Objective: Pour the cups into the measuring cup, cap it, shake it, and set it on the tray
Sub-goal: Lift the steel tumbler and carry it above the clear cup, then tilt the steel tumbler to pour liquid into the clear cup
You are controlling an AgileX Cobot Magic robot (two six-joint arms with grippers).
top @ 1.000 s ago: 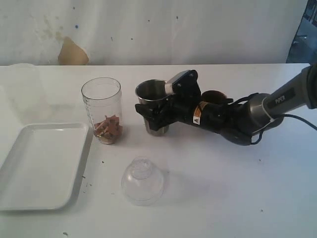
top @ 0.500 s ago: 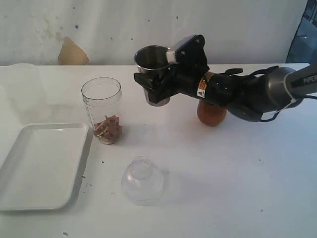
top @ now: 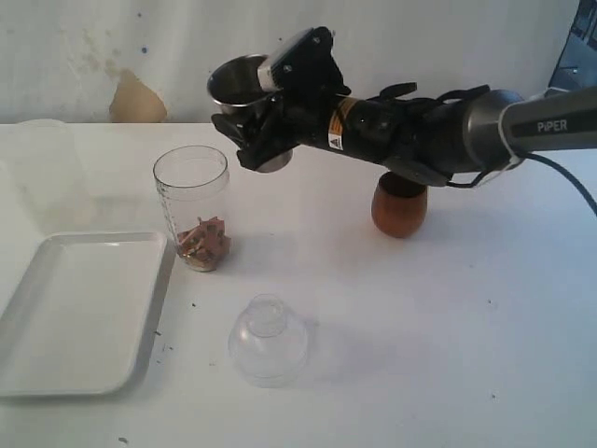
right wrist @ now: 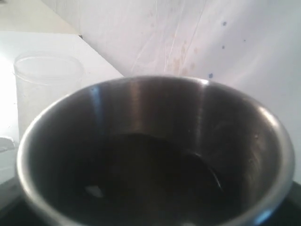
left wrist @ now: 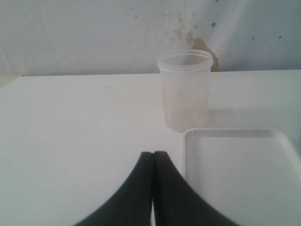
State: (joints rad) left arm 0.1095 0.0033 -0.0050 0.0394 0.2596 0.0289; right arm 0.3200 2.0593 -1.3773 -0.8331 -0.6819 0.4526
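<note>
Steel tumbler [top: 233,91]: brushed metal, tapered, round rim. It's held off the table [top: 448,355] by the R gripper [top: 263,131], whose black fingers are spread wide and clamped on the lower wall. It's tilted, mouth toward 11 o'clock. It hangs at approx 1 o'clock of the meas. cup [top: 191,201], higher than that rim, not touching.

Upright, open-topped, the meas. cup is a clear plastic cylinder w/ fine marks up one side and reddish-brown bits [top: 203,245] heaped at the bottom. At 3 o'clock of it, well apart, stands the wood cup [top: 399,213]: rounded, smooth, reddish-brown. At 8 o'clock lies the tray [top: 75,317]: flat white plastic, rounded corners, low rim, its nearest corner just beside the meas. cup's base. At 5 o'clock a clear dome lid [top: 269,341] sits on open table. A frosted cup [left wrist: 184,92], milky and upright, stands near the tray's far edge.

Edges/room: wide bare table from 3 to 6 o'clock. The gap btwn meas. cup and tray is narrow.

Hidden/unclear:
- wood cup's top is behind the arm
- tray's left edge is cut off by the frame
- frosted cup is faint in the ext view
- L gripper [left wrist: 153,155] doesn't show in the ext view; in its wrist view the fingers are pressed together, nothing in them, near the tray's corner
- R wrist view: tumbler fills the frame, inside dark, contents can't be made out
</note>
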